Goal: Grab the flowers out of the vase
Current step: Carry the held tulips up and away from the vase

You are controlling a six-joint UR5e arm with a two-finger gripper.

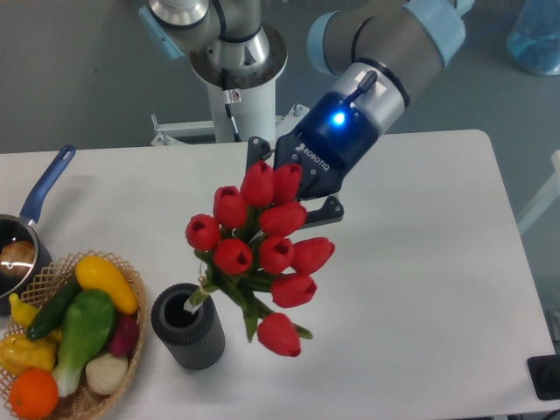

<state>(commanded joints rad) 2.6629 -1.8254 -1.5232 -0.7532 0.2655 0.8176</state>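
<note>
The flowers (262,249), a bound bunch of red tulips with green stems and leaves, hang tilted in the air above the table. My gripper (293,188) is shut on the flowers behind the blooms, its fingertips mostly hidden by them. The stem ends (201,296) still reach the mouth of the vase (186,326), a dark grey ribbed cylinder that stands upright near the front left of the table, down and left of the gripper.
A wicker basket (127,367) of vegetables and fruit sits just left of the vase. A blue-handled saucepan (39,197) lies at the left edge. The arm's base column (234,87) stands behind the table. A black object (547,376) is at the front right corner.
</note>
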